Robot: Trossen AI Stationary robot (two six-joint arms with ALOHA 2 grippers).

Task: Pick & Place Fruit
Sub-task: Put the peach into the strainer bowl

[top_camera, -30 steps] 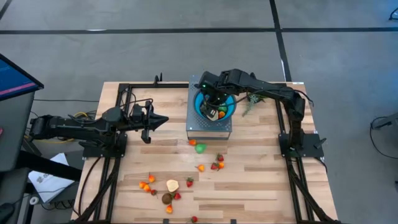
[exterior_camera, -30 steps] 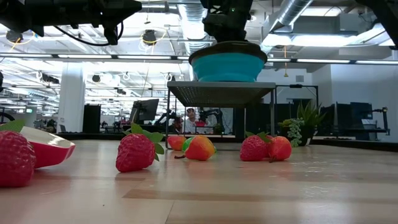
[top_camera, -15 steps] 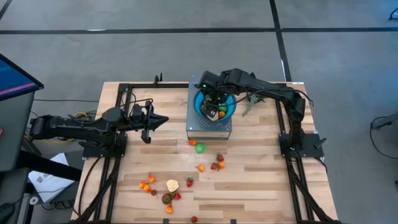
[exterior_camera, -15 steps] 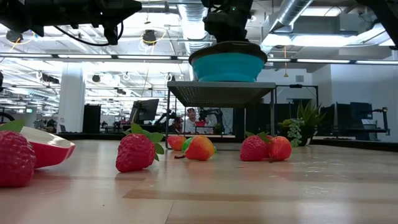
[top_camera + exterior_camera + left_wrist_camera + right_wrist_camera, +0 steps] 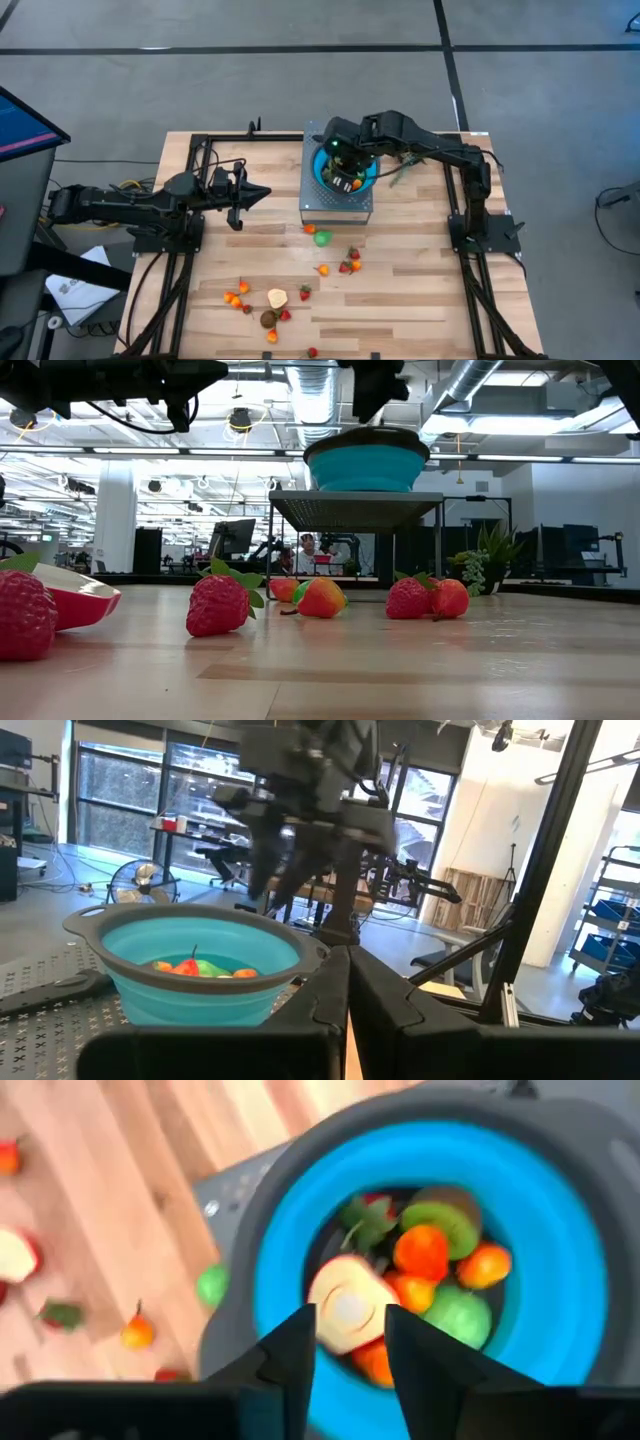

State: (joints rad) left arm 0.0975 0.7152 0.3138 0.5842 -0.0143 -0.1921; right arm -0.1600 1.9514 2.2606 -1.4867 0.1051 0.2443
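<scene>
The blue bowl (image 5: 372, 178) stands on a grey perforated stand (image 5: 335, 208) at the table's far middle. It holds red, orange and green toy fruits and a pale apple slice (image 5: 346, 1306). My right gripper (image 5: 348, 1328) hangs open just above the bowl, and the slice lies below the gap between its fingers. More fruit is scattered on the wood: a green piece (image 5: 322, 238), strawberries (image 5: 350, 262) and a cluster (image 5: 262, 305) near the front edge. My left gripper (image 5: 262, 193) waits shut, left of the stand.
A leafy green piece (image 5: 403, 165) lies right of the bowl. Black frame rails (image 5: 200, 150) run along the table's left and right sides. In the low view, strawberries (image 5: 220, 605) and an apple slice (image 5: 75, 600) lie close to the near edge. Bare wood shows between stand and fruit.
My right gripper has risen up and sideways out of the blue bowl. In the low view it now stands clear above the rim, where it sat inside before. The bowl and the fruit on the table have stayed put.
</scene>
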